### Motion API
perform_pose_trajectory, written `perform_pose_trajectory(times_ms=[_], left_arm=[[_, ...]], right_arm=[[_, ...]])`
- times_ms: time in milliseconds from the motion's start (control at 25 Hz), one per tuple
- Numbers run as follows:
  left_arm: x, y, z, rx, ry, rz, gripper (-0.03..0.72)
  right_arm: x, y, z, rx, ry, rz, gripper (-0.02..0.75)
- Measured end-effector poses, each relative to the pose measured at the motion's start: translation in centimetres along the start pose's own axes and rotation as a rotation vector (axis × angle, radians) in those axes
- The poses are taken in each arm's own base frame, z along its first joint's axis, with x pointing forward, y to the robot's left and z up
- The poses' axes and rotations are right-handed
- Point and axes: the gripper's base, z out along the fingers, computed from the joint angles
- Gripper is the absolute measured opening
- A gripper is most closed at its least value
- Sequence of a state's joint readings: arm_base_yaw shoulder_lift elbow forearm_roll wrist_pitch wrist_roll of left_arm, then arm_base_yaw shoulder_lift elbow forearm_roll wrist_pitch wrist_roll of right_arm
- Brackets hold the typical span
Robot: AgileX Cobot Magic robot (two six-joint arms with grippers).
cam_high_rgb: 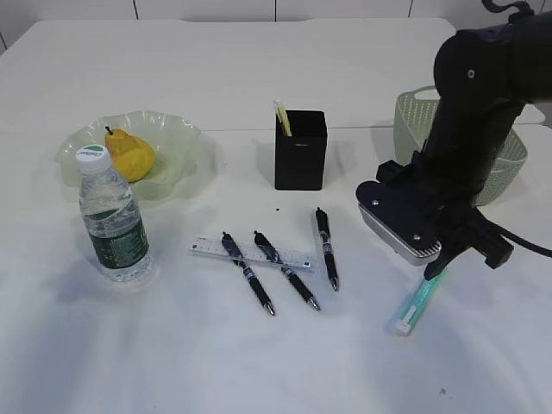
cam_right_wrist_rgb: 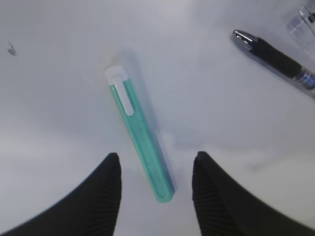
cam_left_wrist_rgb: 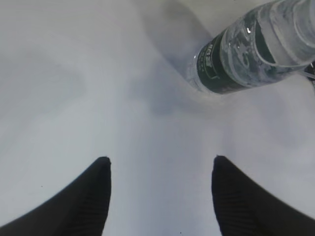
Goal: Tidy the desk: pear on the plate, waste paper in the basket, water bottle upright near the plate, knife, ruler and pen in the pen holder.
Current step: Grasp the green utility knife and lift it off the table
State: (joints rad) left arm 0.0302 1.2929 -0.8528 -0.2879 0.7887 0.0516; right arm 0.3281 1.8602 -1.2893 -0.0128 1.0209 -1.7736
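- On the desk (cam_high_rgb: 259, 362), toward its right side, the right gripper (cam_right_wrist_rgb: 156, 169) is hovering low with its jaws standing apart, pinching nothing; one end of the teal knife (cam_right_wrist_rgb: 140, 137) is lying on the surface between the two fingertips, and no pad is visibly touching it.
- Seen from the exterior view, the same knife (cam_high_rgb: 418, 302) is poking out from under the right arm, its white-capped end pointing toward the camera.
- At the left, the water bottle (cam_high_rgb: 112, 220) is standing upright just in front of the plate (cam_high_rgb: 185, 138), and the pear (cam_high_rgb: 129, 155) is sitting in that plate.
- Over bare tabletop, the left gripper (cam_left_wrist_rgb: 161, 164) is hanging with its jaws spread and empty; the bottle is showing at the upper right of its wrist view, well apart from the fingertips.
- Near the middle, the ruler (cam_high_rgb: 297, 257) is lying flat with two black pens (cam_high_rgb: 246, 272) (cam_high_rgb: 285, 269) crossing over it, and a third pen (cam_high_rgb: 326, 246) is resting just to their right.
- Behind them the pen holder (cam_high_rgb: 300, 155) is standing upright with something pale yellow sticking out of it.
- At the far right, the basket (cam_high_rgb: 410, 121) is sitting partly hidden behind the right arm.
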Motion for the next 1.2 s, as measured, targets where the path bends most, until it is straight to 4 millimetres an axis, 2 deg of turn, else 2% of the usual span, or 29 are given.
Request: perform_pose_trajectory(times_ms=[320,680,800,1000,1200], left_arm=[[-0.2,0.0,0.0,-0.001,-0.019,0.000,0.456],[-0.5,0.1,0.0,-0.006,-0.055,0.004,0.456],[-0.6,0.1,0.0,-0.007,-0.064,0.004,0.456],[-0.6,0.1,0.0,-0.007,-0.066,0.004,0.456],[-0.6,0.1,0.0,-0.009,-0.068,0.005,0.456]], right_arm=[[0.1,0.1,1.6,-0.077,0.002,-0.055,0.355],[0.3,-0.5,1.8,-0.009,0.020,-0.091,0.356],[0.1,0.0,2.7,-0.015,0.014,-0.094,0.356],[-0.3,2.0,4.9,-0.052,0.002,-0.100,0.356],[-0.4,2.1,4.4,0.026,0.021,-0.114,0.356]])
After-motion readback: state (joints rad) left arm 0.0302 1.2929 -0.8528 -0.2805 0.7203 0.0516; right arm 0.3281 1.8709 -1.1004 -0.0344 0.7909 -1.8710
